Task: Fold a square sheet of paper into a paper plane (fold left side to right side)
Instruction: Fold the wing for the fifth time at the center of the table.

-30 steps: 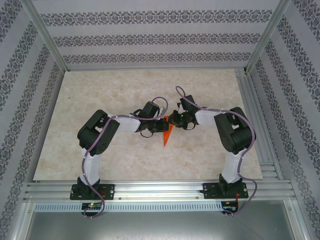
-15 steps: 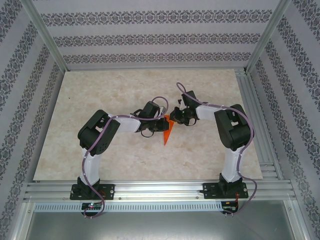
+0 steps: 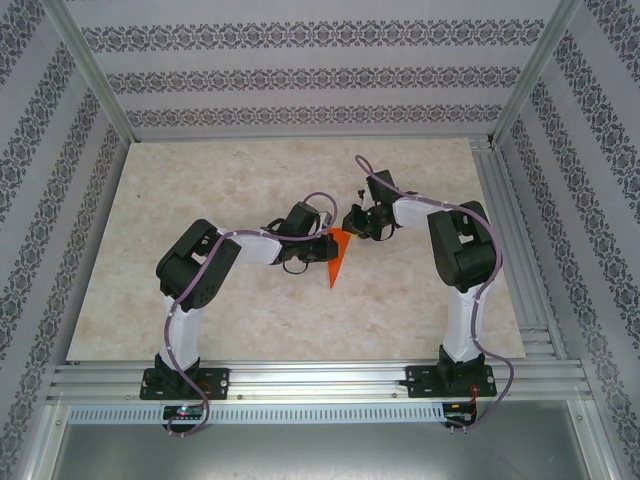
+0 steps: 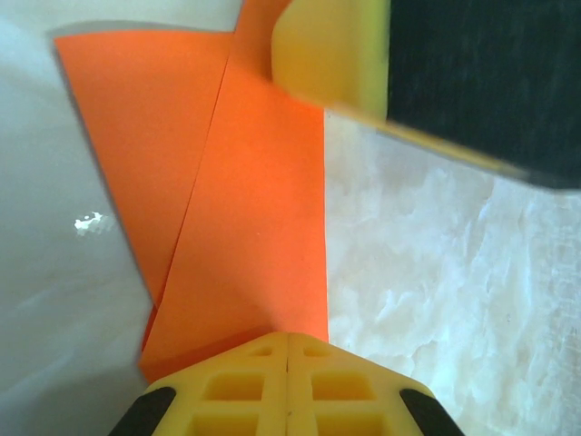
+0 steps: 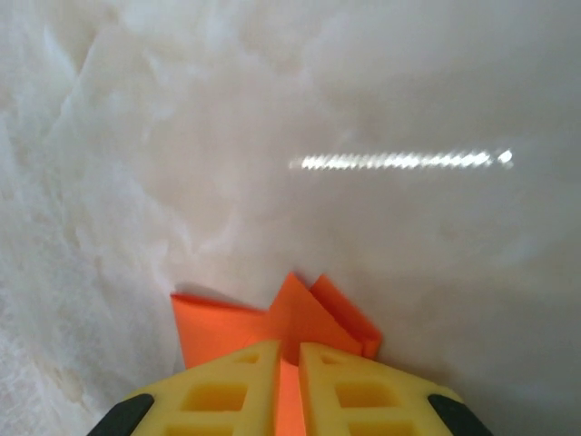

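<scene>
The square sheet of paper is folded into a bright orange triangle with its point toward the near edge, lying mid-table. My left gripper is shut, its tips resting on the paper's wide end, with a flap spread to the left. My right gripper is slightly open over a raised fold of the paper, and orange shows in the narrow slit at its tips. A yellow finger of the right gripper stands at the far end in the left wrist view.
The pale marble-look table is bounded by aluminium rails at the near edge and along the right side. Patterned walls enclose the back and sides. Both arms bend inward toward the middle.
My right gripper has moved toward the far side, its slightly open tips passing over the paper, and more of the orange top edge shows. The left arm has stayed put.
</scene>
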Controlling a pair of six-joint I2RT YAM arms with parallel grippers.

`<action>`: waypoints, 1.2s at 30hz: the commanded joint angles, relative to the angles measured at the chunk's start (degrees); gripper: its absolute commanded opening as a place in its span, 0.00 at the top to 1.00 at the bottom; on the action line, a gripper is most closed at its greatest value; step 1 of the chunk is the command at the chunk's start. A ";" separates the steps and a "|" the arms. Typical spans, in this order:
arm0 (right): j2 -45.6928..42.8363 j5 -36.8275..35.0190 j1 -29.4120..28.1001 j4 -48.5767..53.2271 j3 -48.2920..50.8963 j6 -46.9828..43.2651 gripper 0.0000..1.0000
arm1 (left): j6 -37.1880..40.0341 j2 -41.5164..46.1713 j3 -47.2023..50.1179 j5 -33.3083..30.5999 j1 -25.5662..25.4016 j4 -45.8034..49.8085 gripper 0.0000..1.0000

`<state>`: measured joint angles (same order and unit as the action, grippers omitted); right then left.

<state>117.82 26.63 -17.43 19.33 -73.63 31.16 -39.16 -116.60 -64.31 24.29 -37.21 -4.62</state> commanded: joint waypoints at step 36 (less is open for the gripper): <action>0.88 -1.07 -2.43 -6.05 6.44 5.97 0.84 | 1.55 2.96 4.00 0.04 -1.32 4.64 0.91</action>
<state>116.22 29.45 -19.77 11.14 -68.03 37.65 -38.96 -115.68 -63.24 24.21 -37.30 -4.69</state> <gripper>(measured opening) 0.159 0.094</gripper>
